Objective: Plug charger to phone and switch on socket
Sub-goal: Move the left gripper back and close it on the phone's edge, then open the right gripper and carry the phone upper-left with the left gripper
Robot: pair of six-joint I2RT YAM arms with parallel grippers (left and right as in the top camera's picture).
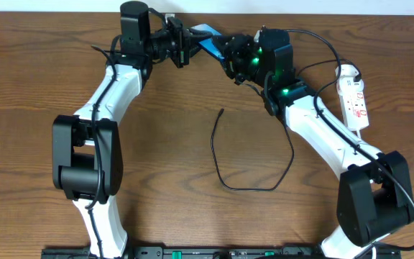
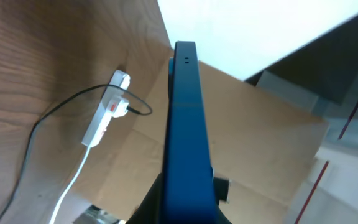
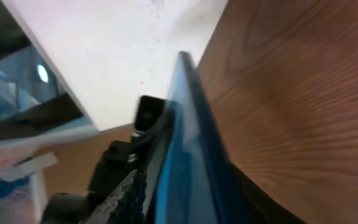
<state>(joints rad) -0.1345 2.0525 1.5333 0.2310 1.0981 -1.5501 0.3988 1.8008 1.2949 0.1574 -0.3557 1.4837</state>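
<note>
- The slim black-edged phone with a light blue screen point(image 1: 205, 39) is at the far middle of the brown wooden table point(image 1: 157, 144); it sits between the two grippers, tipped up on its edge
- The left gripper point(image 1: 185, 44) has its fingers pressed onto the phone and pinches one end; in the left wrist view the phone sticks straight out from between them, thin side up
- The right gripper point(image 1: 228, 57) is right at the other end of the phone; the right wrist view is blurry, so I cannot tell if its fingers grip the phone or stand apart
- The long thin black charger cable point(image 1: 213, 144) lies in a loop on the table, near the middle; its small tip is bare and well apart from the phone
- The narrow white power strip with red marks point(image 1: 356, 101) lies at the right side of the table, beside the right arm; a thick white cord point(image 2: 73, 180) runs from it
</note>
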